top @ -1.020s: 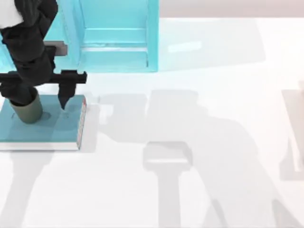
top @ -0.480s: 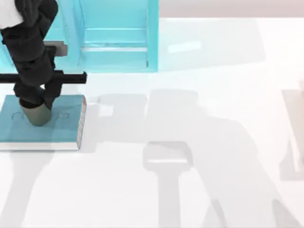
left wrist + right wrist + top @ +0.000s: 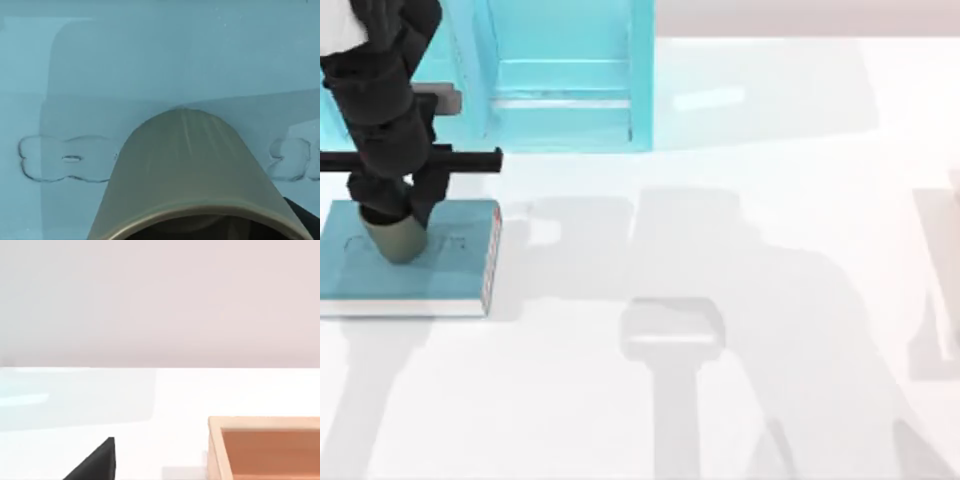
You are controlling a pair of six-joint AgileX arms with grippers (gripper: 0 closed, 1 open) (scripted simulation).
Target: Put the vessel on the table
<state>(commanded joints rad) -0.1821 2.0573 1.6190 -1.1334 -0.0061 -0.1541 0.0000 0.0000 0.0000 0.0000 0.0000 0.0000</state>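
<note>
The vessel [image 3: 392,238], a small olive-brown cup, is over the flat teal book [image 3: 440,270] at the table's left; I cannot tell whether its base still touches the cover. My left gripper [image 3: 398,208] comes down from above and is shut on the vessel's upper part. In the left wrist view the vessel [image 3: 190,170] is close up, its dark rim nearest the camera and the book's cover [image 3: 100,75] behind it. The white table [image 3: 720,350] spreads out to the right of the book. My right arm stays parked at the right side.
A light-blue shelf unit [image 3: 560,70] stands at the back left, just behind the book. The right wrist view looks across the table [image 3: 150,395] to a wooden box [image 3: 270,445]. Arm shadows lie on the wide white surface right of the book.
The left gripper's fingers, spread wide a second ago, have shut on the vessel. The vessel has shifted slightly over the book since then.
</note>
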